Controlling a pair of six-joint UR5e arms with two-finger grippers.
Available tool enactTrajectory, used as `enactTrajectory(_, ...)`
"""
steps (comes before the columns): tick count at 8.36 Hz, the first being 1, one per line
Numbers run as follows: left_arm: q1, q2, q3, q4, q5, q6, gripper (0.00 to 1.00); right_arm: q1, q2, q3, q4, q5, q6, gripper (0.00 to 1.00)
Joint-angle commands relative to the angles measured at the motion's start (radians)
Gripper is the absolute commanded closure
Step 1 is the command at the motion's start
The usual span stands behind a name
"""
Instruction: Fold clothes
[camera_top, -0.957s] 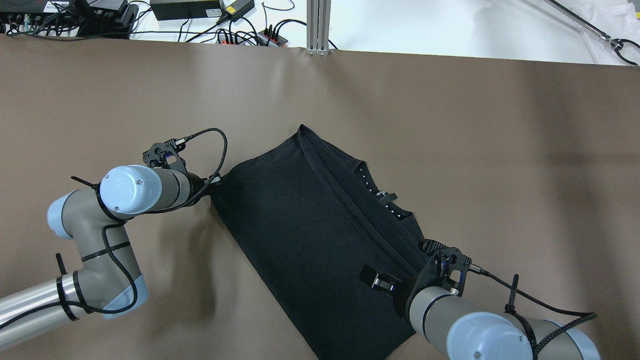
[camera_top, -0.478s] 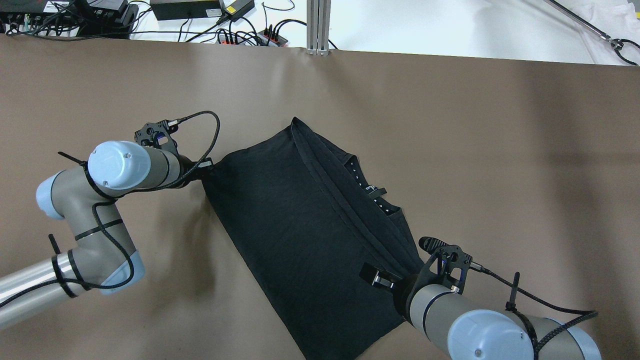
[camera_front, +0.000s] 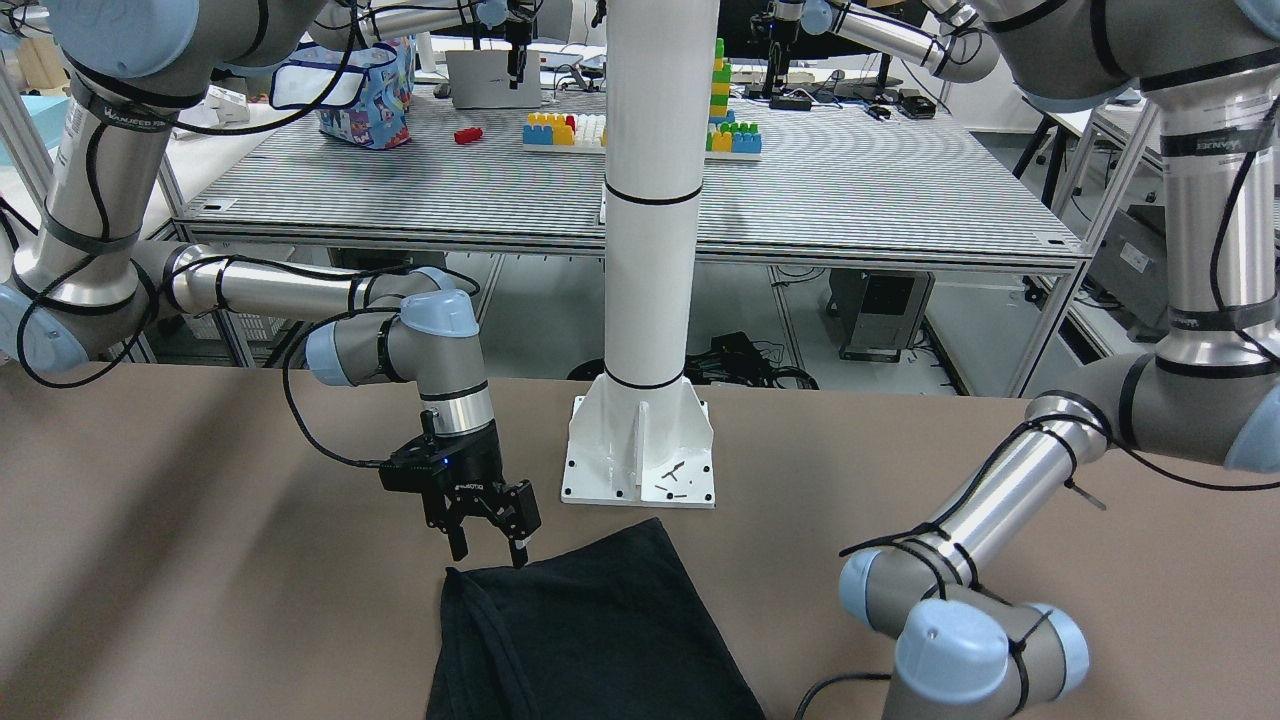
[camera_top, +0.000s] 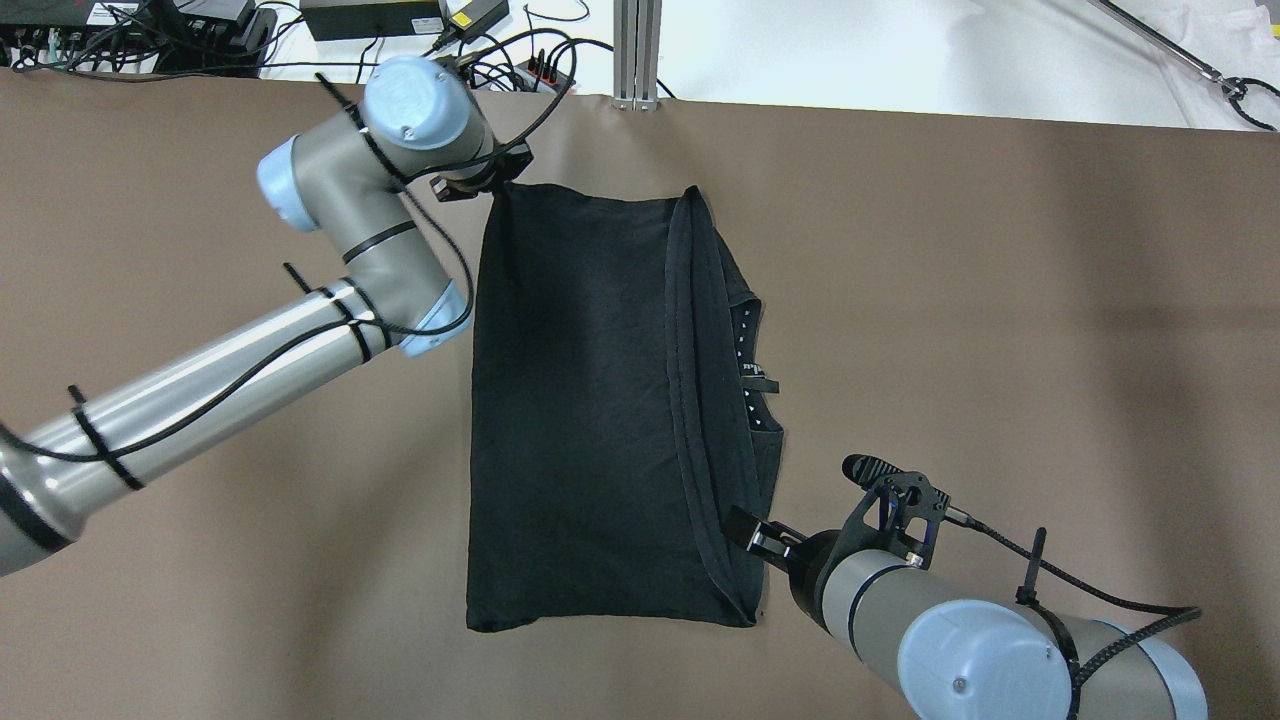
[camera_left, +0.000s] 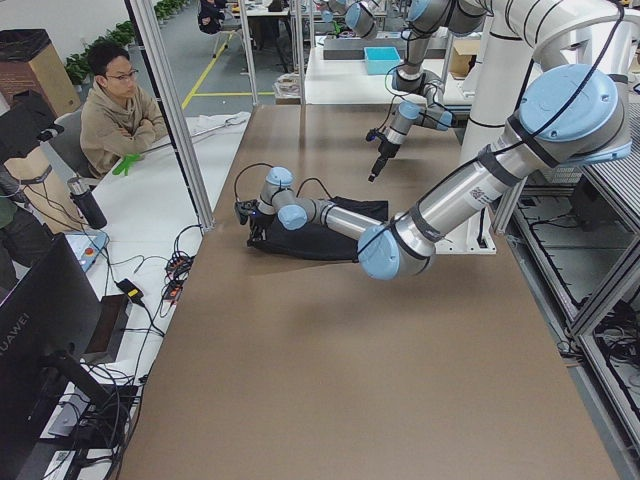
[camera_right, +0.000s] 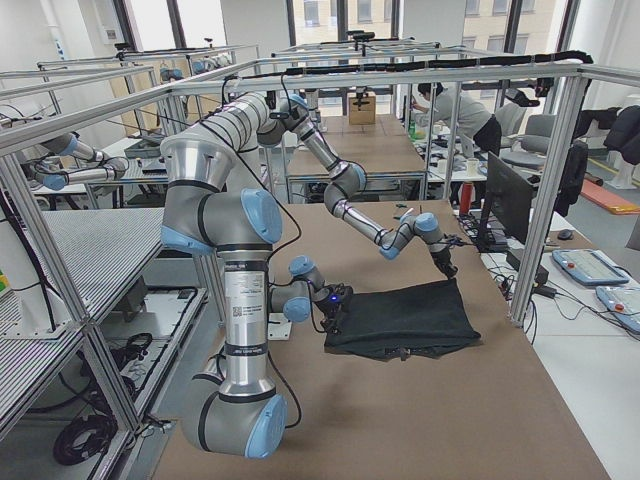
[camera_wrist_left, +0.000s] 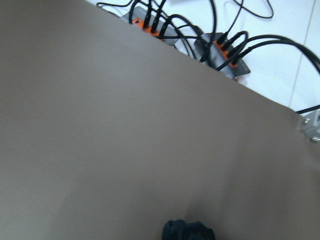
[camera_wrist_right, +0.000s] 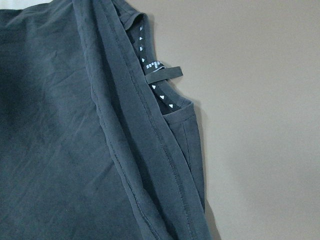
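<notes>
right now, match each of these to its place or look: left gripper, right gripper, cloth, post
1 left gripper
2 right gripper
3 cloth
4 post

a white, upright
b at the cloth's far left corner, seen from the robot
c black, spread out
d at the cloth's near right corner, seen from the robot

Pairs: 1-b, 2-d, 3-c, 4-a

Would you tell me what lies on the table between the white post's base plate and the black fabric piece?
Only bare brown table: the front-facing view shows nothing between the white base plate and the black fabric piece.
</notes>
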Motion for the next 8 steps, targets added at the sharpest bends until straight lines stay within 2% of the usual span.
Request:
enactTrajectory(1, -0.006, -0.142, 0.218, -0.064, 0.015, 0.001, 1.00, 0.001, 0.001, 0.004, 0.011, -0.003, 0.001, 0.05)
enactTrajectory(2, -0.006, -0.146, 0.218, -0.068, 0.017, 0.003, 0.79, -0.002, 0.002, 0.001, 0.013, -0.005, 0.001, 0.05)
enactTrajectory(3, -0.003, -0.141, 0.209, -0.083, 0.043, 0.001, 0.01, -0.005, 0.010, -0.005, 0.013, -0.003, 0.000, 0.05)
enactTrajectory(5, -0.003, -0.080, 0.122, -0.080, 0.037, 0.001, 0.00, -0.005, 0.091, -0.083, -0.001, -0.012, 0.000, 0.06)
enactTrajectory(6, -0.007, -0.043, 0.063, -0.078, 0.034, -0.002, 0.00, -0.005, 0.131, -0.128, 0.000, -0.014, 0.003, 0.42)
enactTrajectory(7, -0.009, -0.014, 0.026, -0.074, 0.031, -0.002, 0.00, -0.007, 0.134, -0.131, -0.006, -0.011, -0.016, 0.47)
enactTrajectory(8, -0.007, 0.043, -0.027, -0.074, 0.031, -0.002, 0.00, -0.011, 0.140, -0.136, -0.059, -0.008, -0.184, 0.54)
